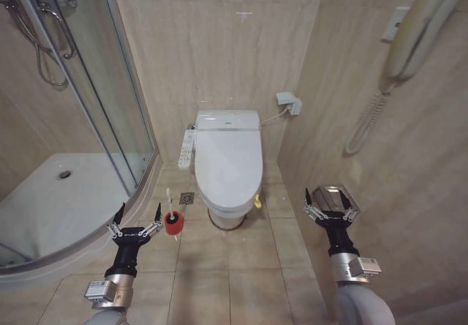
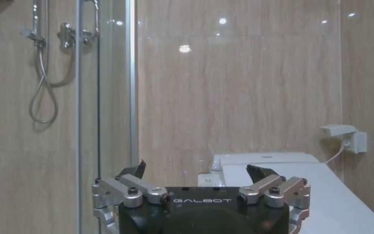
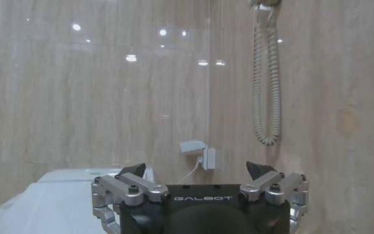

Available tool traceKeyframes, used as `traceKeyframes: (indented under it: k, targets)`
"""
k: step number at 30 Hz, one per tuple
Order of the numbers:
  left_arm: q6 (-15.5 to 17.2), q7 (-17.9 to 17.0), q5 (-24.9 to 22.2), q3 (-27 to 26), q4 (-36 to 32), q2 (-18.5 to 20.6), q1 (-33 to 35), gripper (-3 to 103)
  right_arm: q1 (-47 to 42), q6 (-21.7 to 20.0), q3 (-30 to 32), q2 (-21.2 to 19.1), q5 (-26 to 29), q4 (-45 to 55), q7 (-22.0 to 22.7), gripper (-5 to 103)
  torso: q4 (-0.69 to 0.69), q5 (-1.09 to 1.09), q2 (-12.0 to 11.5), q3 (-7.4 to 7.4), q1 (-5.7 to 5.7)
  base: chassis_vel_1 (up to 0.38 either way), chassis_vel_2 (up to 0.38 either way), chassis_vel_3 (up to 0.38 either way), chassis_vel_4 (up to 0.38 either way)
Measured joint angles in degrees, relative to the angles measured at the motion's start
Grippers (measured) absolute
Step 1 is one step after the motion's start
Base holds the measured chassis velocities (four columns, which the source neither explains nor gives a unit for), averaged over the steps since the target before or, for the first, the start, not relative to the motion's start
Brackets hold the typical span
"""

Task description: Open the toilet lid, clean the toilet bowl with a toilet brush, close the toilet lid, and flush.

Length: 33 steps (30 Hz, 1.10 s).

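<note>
The toilet stands against the back wall with its glossy white toilet lid [image 1: 228,160] down; a small yellow tab [image 1: 257,202] shows at its front right edge. The lid [image 2: 343,195] also shows in the left wrist view. The toilet bowl is hidden under the lid. The toilet brush [image 1: 172,219], a thin white stick in a round red cup, stands on the floor left of the toilet. My left gripper [image 1: 136,215] hovers open just left of the brush. My right gripper [image 1: 331,200] hangs open right of the toilet, near the side wall.
A curved glass shower cabin [image 1: 88,120] with a white tray [image 1: 58,208] takes up the left side. The toilet's control panel [image 1: 186,149] sticks out on its left. A wall socket [image 1: 289,103] and a wall phone with coiled cord [image 1: 409,39] are on the right. Tiled floor lies in front.
</note>
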Motion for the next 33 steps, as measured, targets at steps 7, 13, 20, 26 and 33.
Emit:
traceKeyframes:
  k: [7,13,20,26,33]
  targets:
    - [0.0,0.0,0.0,0.01,0.0,0.0,-0.02,100,0.02,0.0,0.0,0.0,0.0,0.0,0.0,100,0.0,0.0,-0.01,0.02,0.04,0.032,-0.026,-0.033,0.048]
    - [0.0,0.0,0.0,0.0,0.0,0.0,-0.07,100,0.04,0.0,0.0,0.0,0.0,0.0,-0.01,100,0.01,0.0,-0.03,0.04,0.09,-0.057,0.053,0.057,-0.056]
    - [0.0,0.0,0.0,0.0,0.0,0.0,-0.05,100,0.02,0.0,0.0,0.0,0.0,0.0,-0.01,100,0.0,0.0,-0.03,0.02,0.05,-0.006,0.007,0.009,-0.005]
    - [0.0,0.0,0.0,0.0,0.0,0.0,-0.03,100,0.02,0.0,0.0,0.0,0.0,0.0,-0.01,100,0.0,0.0,-0.03,0.02,0.05,0.0,0.0,0.0,0.0]
    - [0.0,0.0,0.0,0.0,0.0,0.0,-0.05,100,0.02,0.0,0.0,0.0,0.0,0.0,-0.01,100,0.0,0.0,-0.03,0.03,0.05,0.0,0.0,0.0,0.0]
